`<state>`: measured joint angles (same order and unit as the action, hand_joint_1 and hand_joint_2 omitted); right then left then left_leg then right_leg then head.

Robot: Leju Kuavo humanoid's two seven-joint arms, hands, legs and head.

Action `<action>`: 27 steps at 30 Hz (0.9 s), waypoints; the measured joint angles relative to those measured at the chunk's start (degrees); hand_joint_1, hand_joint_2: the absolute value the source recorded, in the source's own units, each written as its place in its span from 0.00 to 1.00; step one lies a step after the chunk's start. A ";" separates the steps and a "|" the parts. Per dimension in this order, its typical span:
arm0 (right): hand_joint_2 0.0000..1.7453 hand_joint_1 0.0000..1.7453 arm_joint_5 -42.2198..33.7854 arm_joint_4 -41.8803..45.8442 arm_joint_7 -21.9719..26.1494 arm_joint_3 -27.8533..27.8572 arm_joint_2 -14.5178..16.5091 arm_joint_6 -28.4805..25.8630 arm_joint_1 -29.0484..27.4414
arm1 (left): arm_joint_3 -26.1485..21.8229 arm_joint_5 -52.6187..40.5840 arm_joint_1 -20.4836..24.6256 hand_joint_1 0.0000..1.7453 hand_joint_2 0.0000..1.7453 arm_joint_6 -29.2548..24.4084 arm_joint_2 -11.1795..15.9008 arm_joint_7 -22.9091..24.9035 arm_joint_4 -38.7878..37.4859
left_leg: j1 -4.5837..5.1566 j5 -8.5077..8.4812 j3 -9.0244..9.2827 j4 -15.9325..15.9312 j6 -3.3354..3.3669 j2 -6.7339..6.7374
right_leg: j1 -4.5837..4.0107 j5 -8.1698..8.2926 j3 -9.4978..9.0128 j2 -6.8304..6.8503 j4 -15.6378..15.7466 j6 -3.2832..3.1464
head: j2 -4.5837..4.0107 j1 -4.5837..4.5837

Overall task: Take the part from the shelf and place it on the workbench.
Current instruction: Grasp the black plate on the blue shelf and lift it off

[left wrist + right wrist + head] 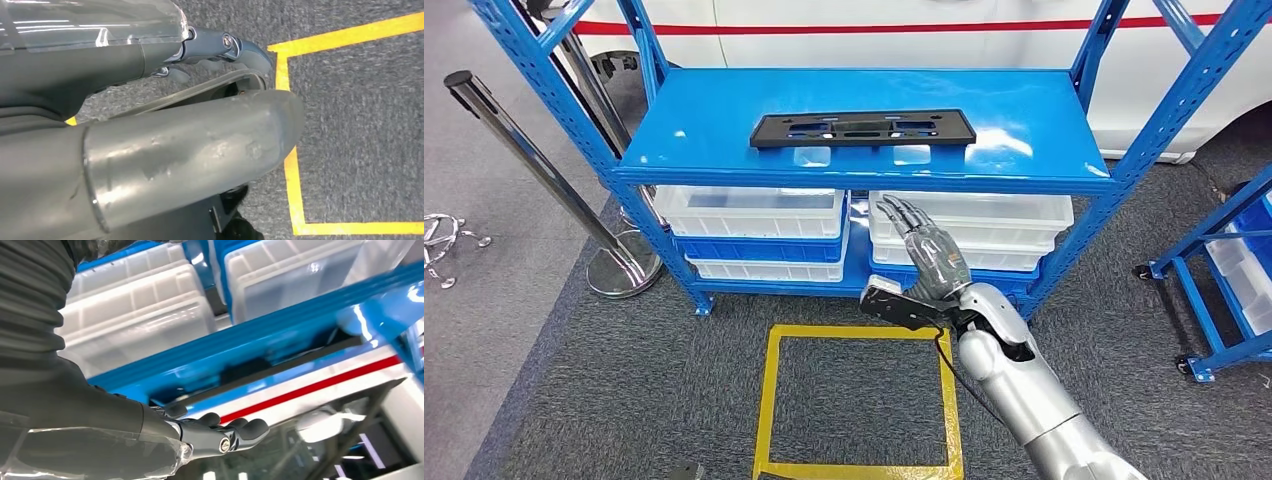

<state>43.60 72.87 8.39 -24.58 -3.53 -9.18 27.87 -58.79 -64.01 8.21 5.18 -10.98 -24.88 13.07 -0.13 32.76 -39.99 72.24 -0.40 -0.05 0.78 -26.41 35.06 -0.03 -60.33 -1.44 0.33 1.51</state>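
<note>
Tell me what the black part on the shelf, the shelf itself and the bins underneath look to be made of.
Black part: probably moulded plastic, matte, with cut-out slots. Shelf: painted metal, glossy blue, mirroring lights, with perforated uprights. Bins: translucent whitish plastic, ribbed rims. The right hand is raised below the shelf edge, holding nothing.

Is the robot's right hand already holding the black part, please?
No; in the head view the right hand is raised with fingers apart below the shelf edge, while the black part lies flat on the blue shelf.
</note>
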 joint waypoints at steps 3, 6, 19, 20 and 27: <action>1.00 0.00 4.56 -0.90 -1.44 -2.28 0.25 -0.80 0.95 | 0.16 0.18 0.10 0.00 0.00 0.51 -0.02 0.76 -0.09 | -0.09 -2.57 -0.17 -0.85 0.12 0.00 | -0.08 -0.05 -0.07 -0.05 -0.02 -0.02 | 0.00 0.01; 1.00 0.00 8.00 -1.71 -3.36 -4.18 0.25 -2.76 2.37 | 0.31 0.10 0.36 0.00 0.00 1.29 -0.02 0.90 -0.10 | 0.21 -7.19 4.62 -11.23 0.91 -0.04 | -0.17 -0.08 -0.10 -0.16 0.03 0.29 | 0.00 0.01; 1.00 0.00 16.59 -5.72 -8.11 -5.48 -0.72 -6.31 2.93 | 2.00 -0.80 0.32 0.00 0.00 1.34 -0.37 1.46 -0.14 | 0.22 -7.81 6.38 -14.57 2.64 -0.09 | 0.33 -2.22 4.44 0.03 -8.82 2.66 | 0.00 -0.07; 1.00 0.00 16.94 -5.93 -8.30 -5.51 -0.81 -6.43 3.07 | 2.08 -0.81 0.29 0.00 0.00 1.36 -0.42 1.48 -0.14 | 0.23 -7.50 6.25 -14.11 2.40 -0.13 | 0.39 -0.84 2.76 0.04 -5.44 2.69 | 0.00 -0.08; 1.00 0.00 24.76 -7.76 -9.47 -5.69 -1.24 -10.64 3.56 | 3.08 -1.17 0.51 0.00 0.00 0.78 -0.48 1.86 -0.15 | 0.17 -5.48 4.78 -11.04 0.60 -0.11 | 0.27 0.42 0.84 -0.26 -0.49 0.77 | 0.00 0.01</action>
<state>68.36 65.11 -1.08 -30.27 -4.77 -19.82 31.44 -55.71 -65.18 8.72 5.96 -11.45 -23.02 12.92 0.04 27.28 -35.20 61.19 0.20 -0.16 1.06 -25.99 35.90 -0.29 -60.82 -0.67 0.33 1.52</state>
